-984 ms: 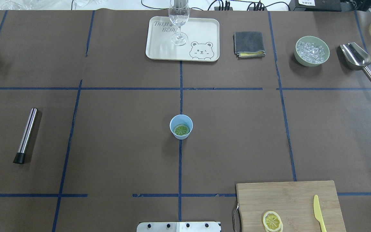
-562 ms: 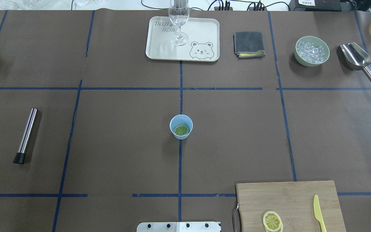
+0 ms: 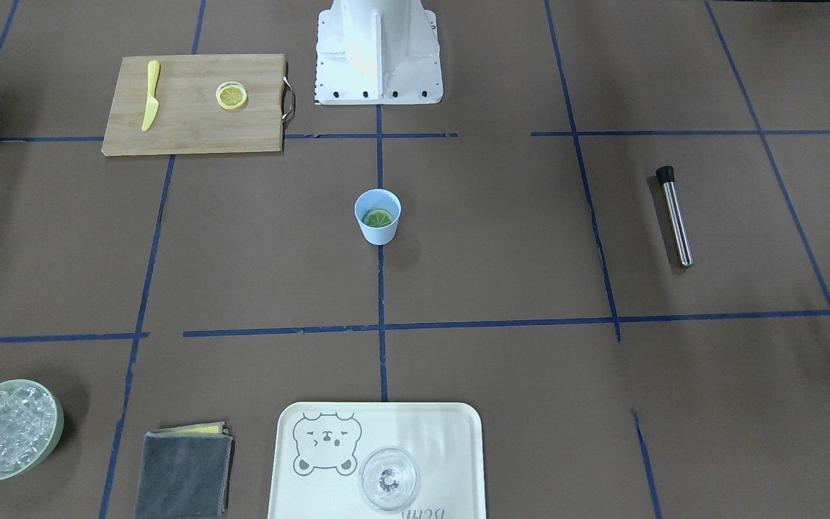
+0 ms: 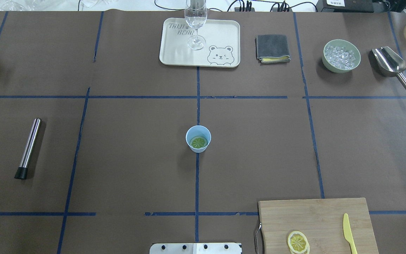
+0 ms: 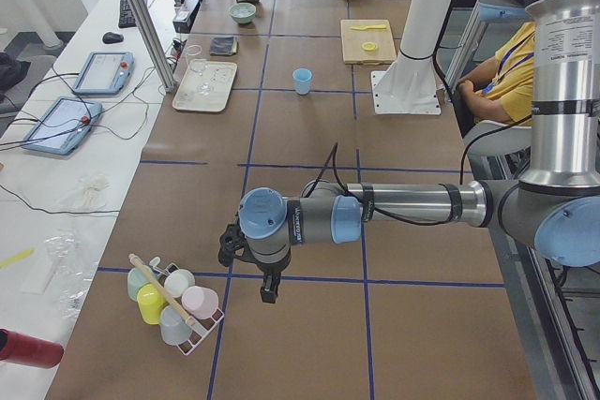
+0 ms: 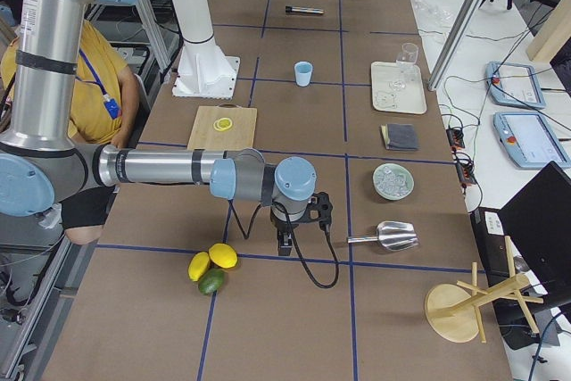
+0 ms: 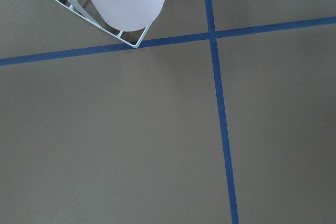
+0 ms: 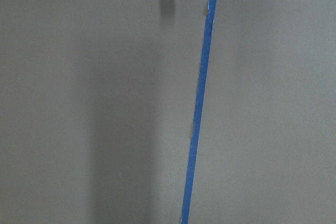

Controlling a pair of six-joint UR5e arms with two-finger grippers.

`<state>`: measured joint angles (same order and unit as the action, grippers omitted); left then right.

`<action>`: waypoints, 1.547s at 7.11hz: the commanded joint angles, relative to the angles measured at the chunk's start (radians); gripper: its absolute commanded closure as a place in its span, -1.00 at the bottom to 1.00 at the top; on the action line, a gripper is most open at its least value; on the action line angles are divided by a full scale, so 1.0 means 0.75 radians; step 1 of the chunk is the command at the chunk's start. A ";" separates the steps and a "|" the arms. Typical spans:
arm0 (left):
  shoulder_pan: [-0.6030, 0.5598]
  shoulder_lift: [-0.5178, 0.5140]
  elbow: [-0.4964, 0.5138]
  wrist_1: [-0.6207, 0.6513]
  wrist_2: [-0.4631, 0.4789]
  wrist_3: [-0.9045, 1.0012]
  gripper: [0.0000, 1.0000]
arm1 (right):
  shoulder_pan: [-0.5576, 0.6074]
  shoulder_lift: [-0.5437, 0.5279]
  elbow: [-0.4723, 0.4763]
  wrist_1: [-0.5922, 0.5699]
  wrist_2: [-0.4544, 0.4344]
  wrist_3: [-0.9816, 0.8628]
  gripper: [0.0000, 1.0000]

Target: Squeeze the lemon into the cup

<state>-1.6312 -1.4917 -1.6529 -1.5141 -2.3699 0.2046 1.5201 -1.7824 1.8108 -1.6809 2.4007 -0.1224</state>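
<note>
Brown taped table, front view: you'll find the lemon (image 3: 378, 217) face-up on the cutting board. Overhead agrees. Side views: left gripper (image 5: 268, 289) and right gripper (image 6: 285, 245) hang well apart, grip unreadable. Pinch its rind, probably stiff and light

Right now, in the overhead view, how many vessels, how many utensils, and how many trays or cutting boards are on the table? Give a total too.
Vessels: 3 (cup, wine glass, bowl of ice)
Utensils: 3 (muddler, scoop, yellow knife)
Trays or boards: 2 (tray, cutting board)
Total: 8
</note>
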 commanded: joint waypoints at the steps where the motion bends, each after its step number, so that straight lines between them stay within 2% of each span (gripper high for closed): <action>1: 0.001 -0.034 -0.027 0.000 0.000 -0.001 -1.00 | 0.000 0.000 0.001 0.000 -0.006 0.008 -1.00; 6: 0.029 -0.036 -0.013 0.006 0.000 0.001 -1.00 | 0.000 0.008 0.021 0.002 -0.008 0.028 -1.00; 11: 0.029 -0.022 -0.015 0.012 0.000 0.003 -1.00 | 0.000 0.014 0.065 0.000 -0.012 0.194 -1.00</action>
<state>-1.6092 -1.5090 -1.6627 -1.5062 -2.3700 0.2071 1.5202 -1.7716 1.8572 -1.6800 2.3921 0.0044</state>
